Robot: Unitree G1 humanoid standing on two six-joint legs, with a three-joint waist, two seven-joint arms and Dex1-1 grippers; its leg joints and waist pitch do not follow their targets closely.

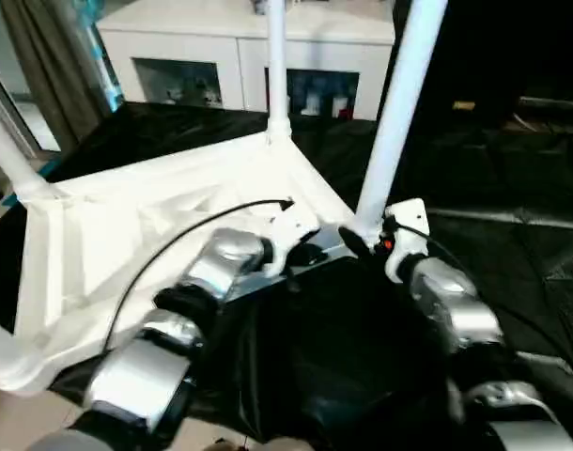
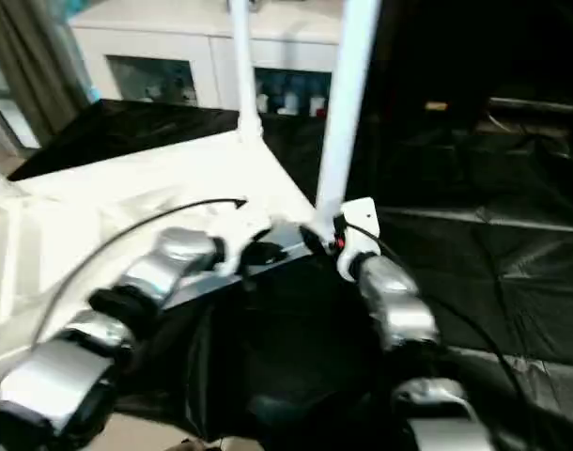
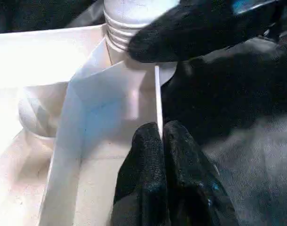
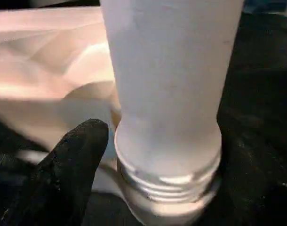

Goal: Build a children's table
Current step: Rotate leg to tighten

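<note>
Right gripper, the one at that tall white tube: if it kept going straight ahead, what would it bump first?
Probably the white tubular plastic leg itself: the right gripper points at its ribbed base, with one black finger already beside it.

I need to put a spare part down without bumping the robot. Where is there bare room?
Free: the black cloth right of the right gripper, and the upturned white plastic tabletop's ribbed underside left of the left gripper. Crowded: the near corner, where both grippers meet the tall white tubular leg.

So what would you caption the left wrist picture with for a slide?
Left gripper pinches the thin rim of the upturned white table top beside a threaded leg.
</note>
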